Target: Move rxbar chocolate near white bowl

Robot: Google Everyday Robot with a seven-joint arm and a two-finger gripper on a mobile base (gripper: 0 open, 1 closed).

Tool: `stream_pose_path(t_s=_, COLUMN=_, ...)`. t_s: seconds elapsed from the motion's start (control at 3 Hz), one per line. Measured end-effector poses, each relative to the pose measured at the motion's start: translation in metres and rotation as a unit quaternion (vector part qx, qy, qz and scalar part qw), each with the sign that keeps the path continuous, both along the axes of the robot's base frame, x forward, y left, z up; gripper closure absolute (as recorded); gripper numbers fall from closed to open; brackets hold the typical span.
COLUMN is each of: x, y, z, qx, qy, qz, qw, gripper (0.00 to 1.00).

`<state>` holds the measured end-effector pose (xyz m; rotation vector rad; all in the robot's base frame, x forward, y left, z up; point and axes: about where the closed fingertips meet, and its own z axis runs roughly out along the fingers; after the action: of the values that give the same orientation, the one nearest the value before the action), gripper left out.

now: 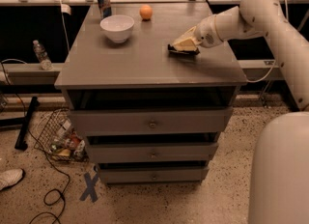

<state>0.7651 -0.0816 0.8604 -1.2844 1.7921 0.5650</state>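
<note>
Drawers (152, 121) front the grey bench (145, 68). Toward its right side the gripper (179, 46) sits low over the rxbar chocolate (179, 50), touching it; whether it grips I cannot tell. The white bowl (117, 27) stands well apart, farther back and leftward. Beyond it are an orange ball (146, 11) and a dark can (103, 3).

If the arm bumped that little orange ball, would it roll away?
Probably it would roll: the small round orange ball sits loose on the flat grey cabinet top, which shows no raised lip. It looks light, so a nudge might suffice. The pincer is over the flat black-wrapped bar, apart from the ball.
</note>
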Motion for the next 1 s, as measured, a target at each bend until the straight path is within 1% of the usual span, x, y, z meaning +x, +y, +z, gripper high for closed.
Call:
stream_pose_path(t_s=0.33, x=0.002, y=0.043, z=-0.002, qx=0.000, qy=-0.005, qz=0.054, qw=0.9986, gripper=1.00)
stream_pose_path(t_s=0.67, x=0.008, y=0.081, z=0.003, qx=0.000, qy=-0.023, qz=0.107, qw=0.9940, gripper=1.00)
stream_pose_path(t_s=1.0, x=0.015, y=0.108, z=0.007, qx=0.002, qy=-0.038, qz=0.145, qw=0.9887, gripper=1.00)
